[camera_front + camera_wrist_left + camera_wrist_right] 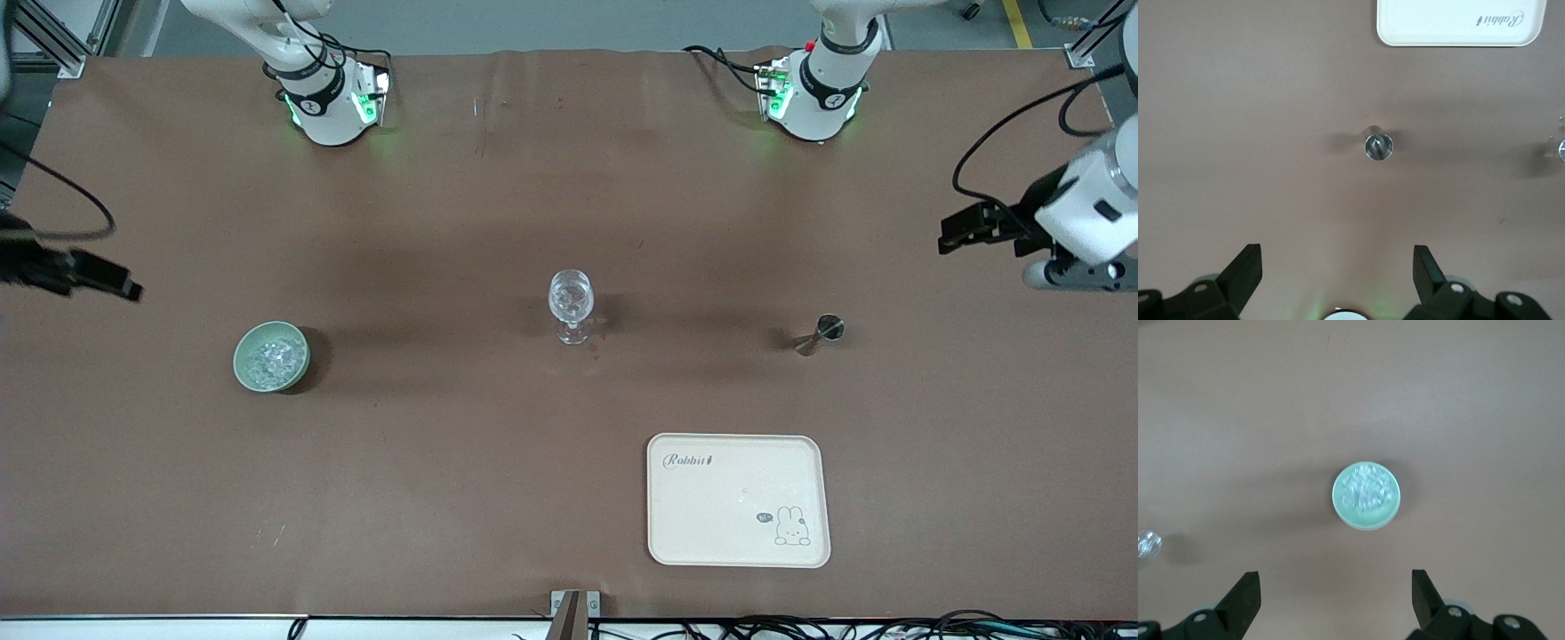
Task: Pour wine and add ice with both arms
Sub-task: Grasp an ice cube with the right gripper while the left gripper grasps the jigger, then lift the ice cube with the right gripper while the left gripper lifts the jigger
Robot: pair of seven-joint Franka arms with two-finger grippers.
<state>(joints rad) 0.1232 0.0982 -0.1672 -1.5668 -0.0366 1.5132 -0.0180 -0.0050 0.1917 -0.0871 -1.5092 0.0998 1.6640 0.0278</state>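
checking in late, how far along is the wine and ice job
Nothing looks done: the ice sits in the green bowl, the metal jigger stands untouched, and the stemmed glass looks wineless. Nothing is in hand: left pincer and right pincer hang open at the table's ends. Pouring and icing remain.

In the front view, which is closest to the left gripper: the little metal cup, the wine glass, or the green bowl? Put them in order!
Starting from the left gripper, which is open and up at the left arm's end of the table:
1. Metal cup, toward the left arm's end.
2. Wine glass, mid-table.
3. Green bowl holding the ice, toward the right arm's end.
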